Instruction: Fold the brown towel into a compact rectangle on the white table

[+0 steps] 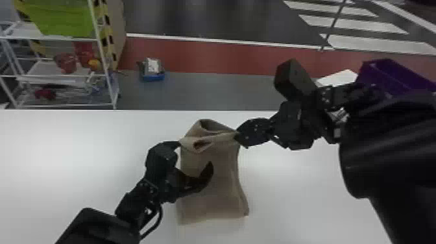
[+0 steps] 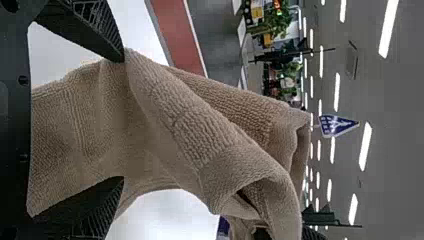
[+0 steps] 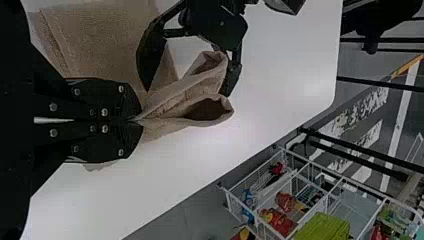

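The brown towel (image 1: 224, 181) lies in the middle of the white surface (image 1: 292, 207), its near part spread fairly flat and its far end bunched and looped. That far end is clamped at its right side by the right pincer (image 1: 238, 136), whose fingers are closed together on the cloth, presumably so that the edge can be lifted and steered into a fold. The left pincer (image 2: 121, 120) is set at the towel's left side with its fingers apart and cloth between them, unclosed; it seems to be placed there so that the opposite side can be gripped and both sides carried evenly. Until that side is pinched, the loop could be pulled askew by the one-sided hold. Part of the towel's left side is covered by the left pincer, and the pinched bit is hidden within the right one. How many layers are caught there cannot be told, nor can the underside of the bunched end be made out. The near left corner is blurred in the head view.
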